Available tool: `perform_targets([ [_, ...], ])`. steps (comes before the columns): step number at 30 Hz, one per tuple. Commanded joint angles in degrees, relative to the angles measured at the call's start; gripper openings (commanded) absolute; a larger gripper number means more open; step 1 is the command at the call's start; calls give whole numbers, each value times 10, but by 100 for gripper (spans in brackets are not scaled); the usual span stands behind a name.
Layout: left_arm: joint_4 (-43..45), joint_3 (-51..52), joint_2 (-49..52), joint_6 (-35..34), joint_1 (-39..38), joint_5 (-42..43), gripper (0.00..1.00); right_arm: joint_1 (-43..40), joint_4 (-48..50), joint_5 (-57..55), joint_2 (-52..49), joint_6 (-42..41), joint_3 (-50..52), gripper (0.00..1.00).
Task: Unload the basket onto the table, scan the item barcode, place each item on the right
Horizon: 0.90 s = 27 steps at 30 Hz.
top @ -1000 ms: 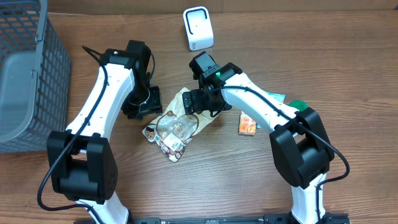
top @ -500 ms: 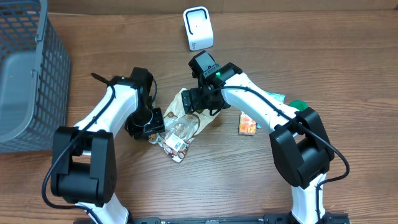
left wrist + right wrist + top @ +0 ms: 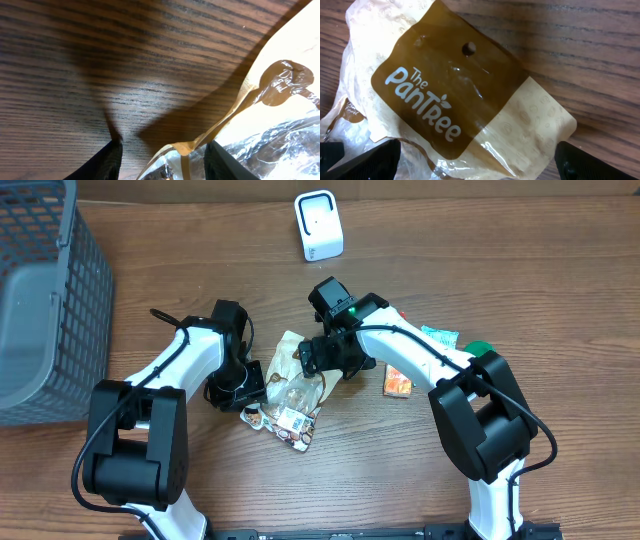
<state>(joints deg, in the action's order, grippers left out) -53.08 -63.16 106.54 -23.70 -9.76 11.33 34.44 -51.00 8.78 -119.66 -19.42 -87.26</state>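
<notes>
A crinkly snack bag (image 3: 437, 102) lies flat directly under the right gripper (image 3: 477, 150), whose jaws stand wide apart and empty. The left gripper (image 3: 162, 150), part-open and grasping nothing, straddles the bag's near edge. Light, soft and slick, the bag would likely sag and slip; its stiffer sealed border looks the safest hold. Beneath is a wood-grain table (image 3: 560, 270). Beyond the right gripper stands a white scanner (image 3: 318, 225); far outside the left one, a grey basket (image 3: 60, 290).

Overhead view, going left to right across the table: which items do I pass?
grey basket → snack bag → orange box → teal packet → green round object, partly hidden by the right arm.
</notes>
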Motion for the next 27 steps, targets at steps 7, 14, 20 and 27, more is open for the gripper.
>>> perform_targets([
  [7,-107,-80,7,28,12,14,52,-8,10,29,0,0,8,100],
  [14,-210,-155,7,65,12,84,65,-8,9,29,0,0,8,100],
  [20,-230,-166,7,74,7,96,100,-7,10,29,0,0,8,100],
  [27,-217,-166,7,73,8,118,83,-16,56,69,0,-33,7,100],
])
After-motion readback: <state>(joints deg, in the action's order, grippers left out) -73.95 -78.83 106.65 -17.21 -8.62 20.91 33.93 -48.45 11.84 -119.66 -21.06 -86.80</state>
